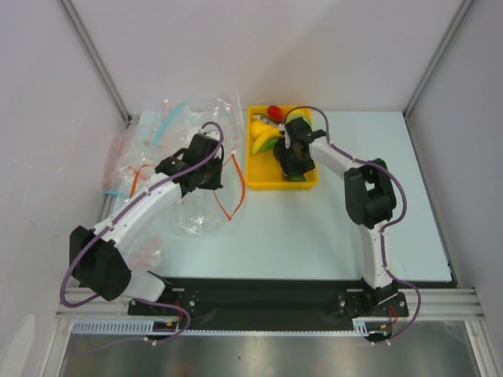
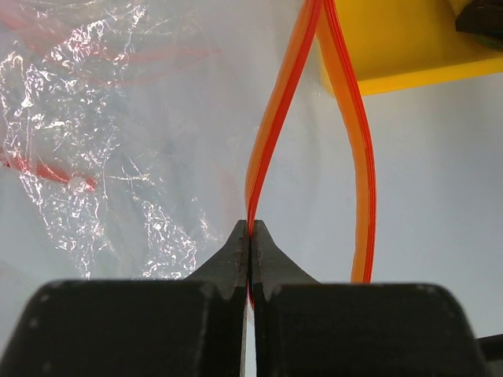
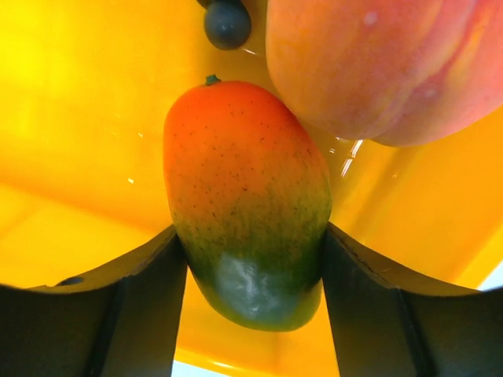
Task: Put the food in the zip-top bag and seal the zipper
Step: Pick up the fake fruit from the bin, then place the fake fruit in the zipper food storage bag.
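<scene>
Pinching one strand of the red zipper [image 2: 266, 157], the left fingers [image 2: 224, 263] are pressed fully together with the strip caught between their tips. Beyond them the strip parts into an open loop that runs toward the yellow tray [image 2: 393, 47]. The zip-top bag [image 1: 196, 216] lies clear and crumpled on the tabletop [image 1: 330, 228], left of centre, its body under and near of the left wrist and its mouth turned right toward the tray. The right fingers [image 3: 149, 306] are down in the near end of the tray, standing partly apart around the mango [image 3: 247, 204], with one finger against each side of its green end (its red end points away from the wrist camera; whether it is lifted off the tray floor I cannot tell). The peach [image 3: 377, 63] sits just beside the mango on its far right, and one dark grape [image 3: 228, 22] shows beyond. A banana [image 1: 263, 141] lies in the tray's left part. More clear pouches [image 1: 157, 126] lie at the far left.
</scene>
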{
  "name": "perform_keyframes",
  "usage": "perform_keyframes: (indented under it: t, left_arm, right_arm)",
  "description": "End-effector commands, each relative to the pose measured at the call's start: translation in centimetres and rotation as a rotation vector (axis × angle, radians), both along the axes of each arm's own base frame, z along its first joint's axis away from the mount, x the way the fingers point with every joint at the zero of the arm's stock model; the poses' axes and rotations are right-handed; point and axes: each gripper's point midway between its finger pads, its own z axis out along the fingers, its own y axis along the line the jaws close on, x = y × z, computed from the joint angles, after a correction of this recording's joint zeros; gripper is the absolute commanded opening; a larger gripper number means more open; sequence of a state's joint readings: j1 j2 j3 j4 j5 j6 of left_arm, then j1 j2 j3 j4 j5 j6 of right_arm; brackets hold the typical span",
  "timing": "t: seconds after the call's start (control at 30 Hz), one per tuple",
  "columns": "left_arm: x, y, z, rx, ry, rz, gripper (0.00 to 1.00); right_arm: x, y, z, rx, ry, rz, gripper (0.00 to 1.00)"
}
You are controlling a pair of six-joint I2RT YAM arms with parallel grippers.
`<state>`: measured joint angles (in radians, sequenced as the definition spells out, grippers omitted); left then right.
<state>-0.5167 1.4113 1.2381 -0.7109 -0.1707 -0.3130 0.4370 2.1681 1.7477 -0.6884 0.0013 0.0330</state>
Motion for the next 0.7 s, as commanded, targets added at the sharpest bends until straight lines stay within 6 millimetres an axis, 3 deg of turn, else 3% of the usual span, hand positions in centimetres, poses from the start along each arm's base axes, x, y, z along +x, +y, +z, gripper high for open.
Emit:
perform_keyframes:
  t: [0.0, 0.13, 0.27, 0.43, 0.47, 0.67]
  left_arm:
    - [0.8, -0.8, 2.6, -0.042, -0.066, -0.034, 0.00]
    - [0.6, -1.3, 2.9, -0.059, -0.059, -0.057, 0.00]
    - [0.7, -2.3, 3.5, -0.102, -0.056, -0.085, 0.00]
    - [1.2, -2.6, 3.6, -0.105, -0.056, -0.080, 0.00]
    - [1.2, -2.7, 3.5, -0.105, -0.053, -0.080, 0.00]
    - [1.7, -3.3, 4.3, -0.124, -0.065, -0.091, 0.00]
  right_arm:
    - [0.9, 1.0, 2.1, 0.054, -0.046, 0.008, 0.52]
    - [1.3, 2.3, 7.2, 0.170, -0.164, 0.025, 0.49]
    - [0.0, 3.9, 11.1, 0.299, -0.192, 0.068, 0.44]
    - [-3.8, 5.9, 15.2, 0.476, -0.168, 0.158, 0.40]
    - [-4.8, 6.3, 17.0, 0.506, -0.186, 0.183, 0.39]
    - [-10.7, 9.2, 20.7, 0.594, -0.145, 0.341, 0.38]
